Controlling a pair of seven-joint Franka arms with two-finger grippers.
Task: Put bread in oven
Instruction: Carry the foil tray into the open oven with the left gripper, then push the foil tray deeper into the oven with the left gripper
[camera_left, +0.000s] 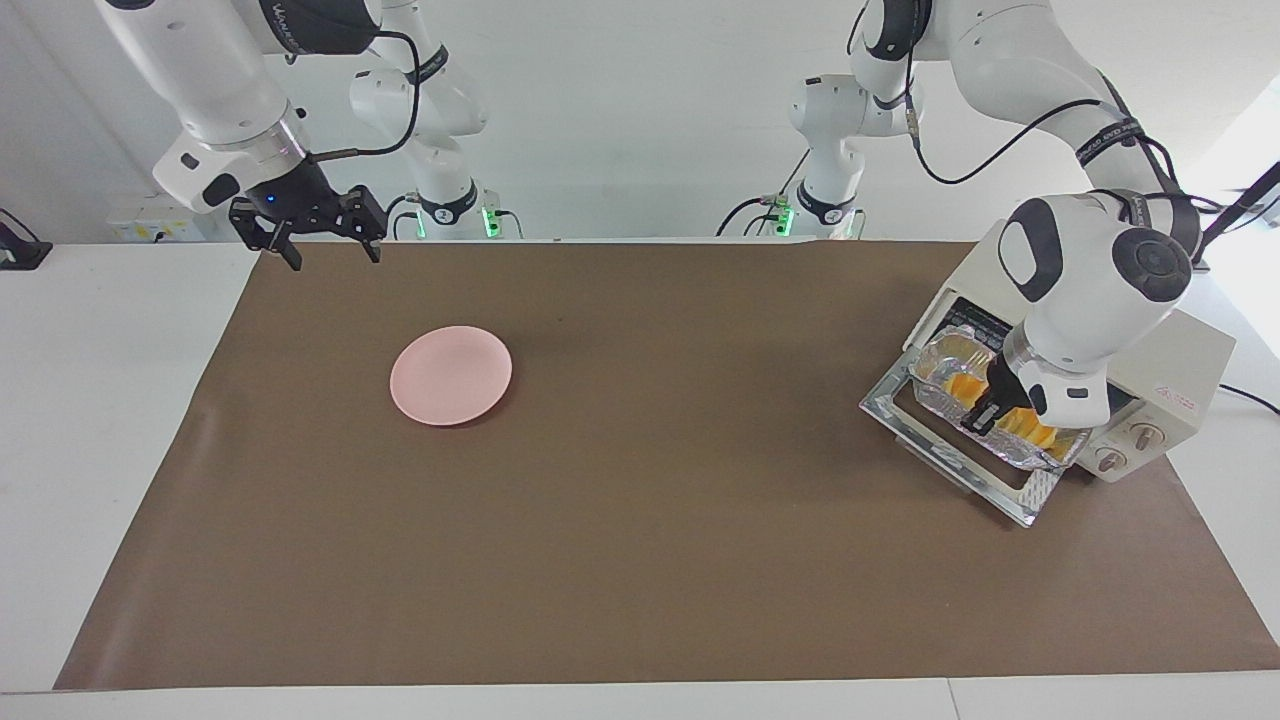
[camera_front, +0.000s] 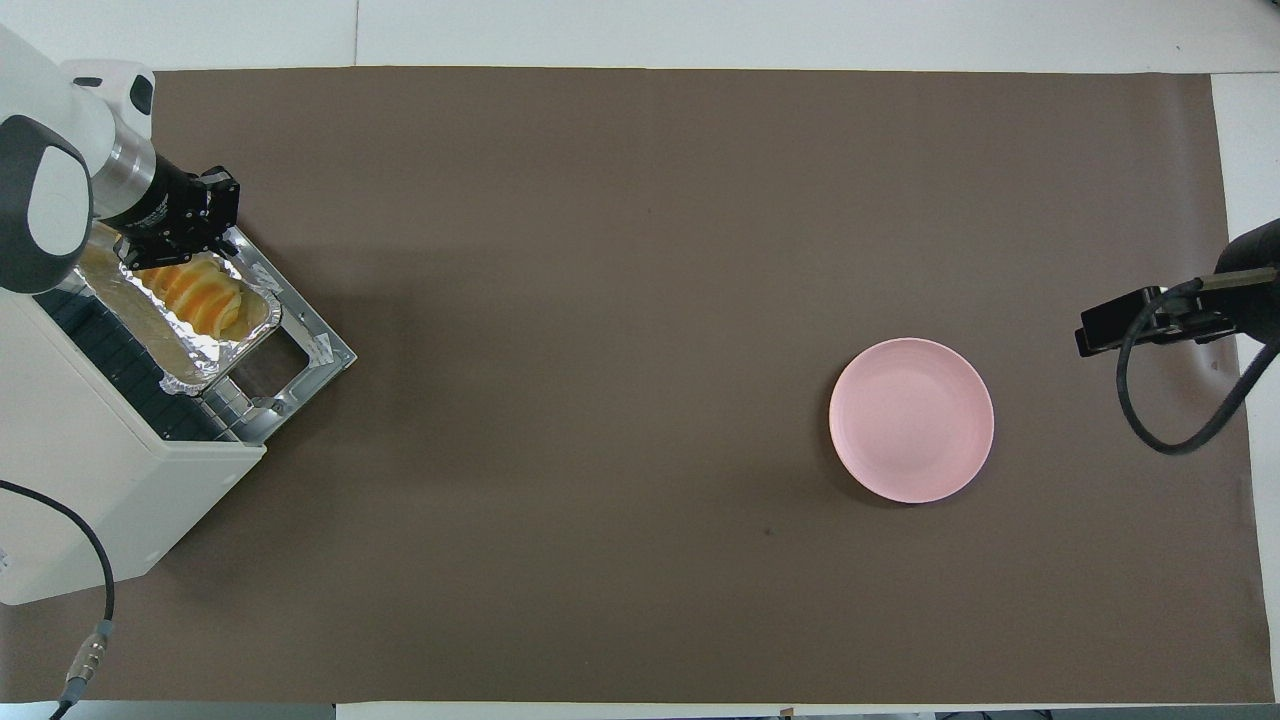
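The yellow-orange ridged bread (camera_left: 1032, 431) (camera_front: 196, 298) lies in a crinkled silver foil tray (camera_left: 935, 384) (camera_front: 186, 378). My left gripper (camera_left: 984, 416) (camera_front: 168, 258) is shut on the tray's rim and holds it at the mouth of the cream-white oven (camera_left: 1192, 358) (camera_front: 92, 482), over the dropped-down glass door (camera_left: 948, 456) (camera_front: 312, 346). Whether the tray rests on the rack or the door does not show. My right gripper (camera_left: 322, 246) (camera_front: 1128, 326) waits open and empty over the table's edge at the right arm's end.
A round pink plate (camera_left: 451, 375) (camera_front: 911, 419) sits on the brown mat (camera_left: 640, 560), toward the right arm's end. The oven's two knobs (camera_left: 1128, 447) face away from the robots. A cable (camera_front: 88, 640) trails beside the oven.
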